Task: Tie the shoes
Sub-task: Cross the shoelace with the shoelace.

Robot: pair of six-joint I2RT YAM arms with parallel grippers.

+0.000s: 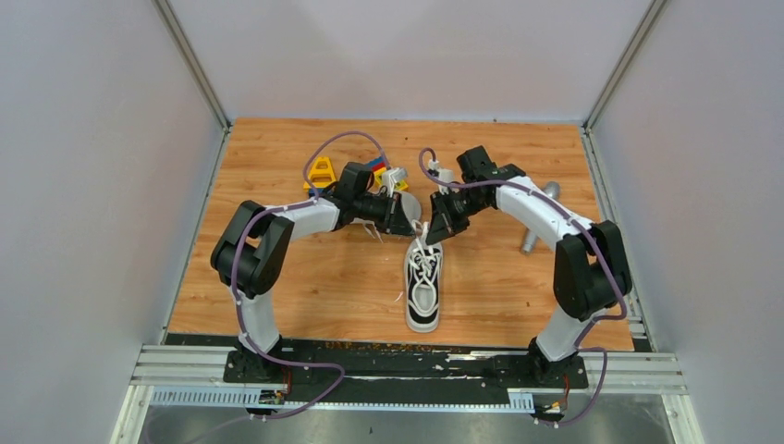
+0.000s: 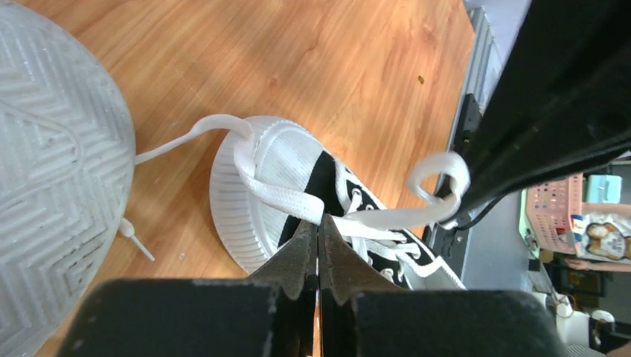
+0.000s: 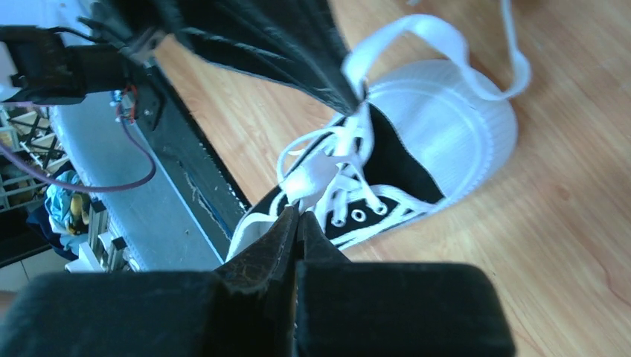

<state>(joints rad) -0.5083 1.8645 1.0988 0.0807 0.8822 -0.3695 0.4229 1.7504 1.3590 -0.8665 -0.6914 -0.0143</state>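
Note:
One black shoe point(image 1: 423, 289) with a white sole stands upright mid-table, its white toe cap point(image 2: 238, 201) pointing away from the arm bases. The other shoe point(image 2: 45, 186) lies sole up just behind it, partly hidden under the left arm. My left gripper point(image 2: 318, 225) is shut on a white lace point(image 2: 283, 197) that runs over the toe cap. My right gripper point(image 3: 299, 214) is shut on another stretch of lace point(image 3: 320, 175) above the eyelets. Both grippers point(image 1: 407, 225) point(image 1: 434, 231) meet over the toe, and a small lace loop point(image 2: 439, 175) curls at the right gripper's tip.
Colourful toy blocks point(image 1: 324, 172) lie at the back left behind the left arm. A grey metal cylinder point(image 1: 539, 218) rests at the right under the right arm. A metal rail point(image 1: 407, 365) runs along the table's near edge.

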